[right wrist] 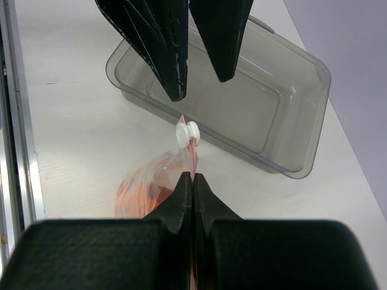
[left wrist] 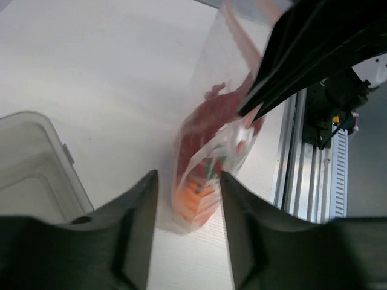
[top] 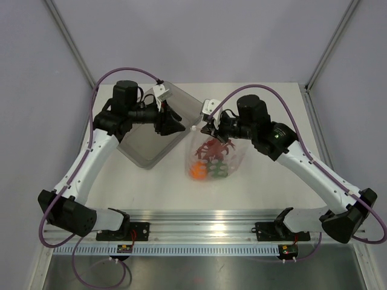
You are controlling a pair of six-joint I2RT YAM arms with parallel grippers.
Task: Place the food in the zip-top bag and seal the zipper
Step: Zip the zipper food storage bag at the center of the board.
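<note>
The zip-top bag (top: 237, 156) hangs at the table's middle with the food inside: red lobster (top: 211, 148), orange fruit (top: 198, 171) and green pepper (top: 219, 172). My right gripper (right wrist: 193, 176) is shut on the pinkish zipper (right wrist: 194, 152) at the bag's top edge, just behind the white slider (right wrist: 187, 133). My left gripper (right wrist: 199, 87) is open a little beyond the slider, with nothing between its fingers. In the left wrist view the bag (left wrist: 211, 90) shows between the open fingers (left wrist: 142, 217), orange fruit (left wrist: 196, 199) at its bottom.
A rigid clear tray (top: 151, 136) lies at the back left, under the left arm, close to the bag; it also fills the back of the right wrist view (right wrist: 266, 109). The metal rail (top: 205, 229) runs along the near edge.
</note>
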